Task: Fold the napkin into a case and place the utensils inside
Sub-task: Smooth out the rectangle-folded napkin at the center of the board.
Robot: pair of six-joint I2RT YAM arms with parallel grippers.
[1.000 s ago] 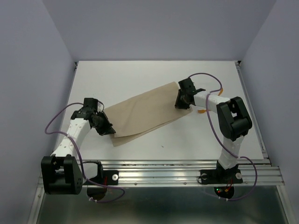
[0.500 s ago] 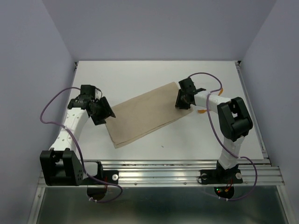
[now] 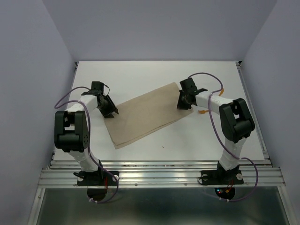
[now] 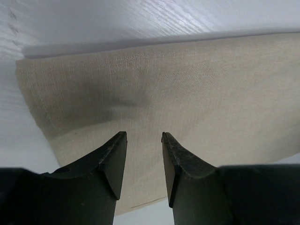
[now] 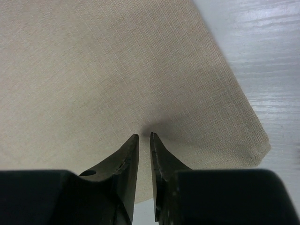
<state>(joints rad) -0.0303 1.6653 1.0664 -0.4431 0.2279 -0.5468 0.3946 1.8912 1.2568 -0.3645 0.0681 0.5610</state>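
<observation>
The tan napkin [image 3: 145, 115] lies folded into a long, narrow layered strip, slanting from near left to far right on the white table [image 3: 140, 75]. My left gripper [image 3: 110, 110] hovers over the strip's left end, open, with only flat cloth [image 4: 197, 79] showing between its fingers [image 4: 115, 154]. My right gripper [image 3: 183, 103] stands on the strip's right end, its tips on the cloth [image 5: 93, 65]. Its jaws leave a narrow gap and hold nothing. Two orange bits of the utensils [image 3: 202, 111] [image 3: 222, 90] peek out beside the right arm, mostly hidden.
Purple cables loop off both arms [image 3: 206, 76]. Lilac walls close in the table at the back and on both sides. A metal rail [image 3: 159, 173] runs along the near edge.
The left gripper let go of the napkin's near-left corner, opened, and swung up to the strip's left end. The lower flap now lies folded over. The right jaws narrowed.
</observation>
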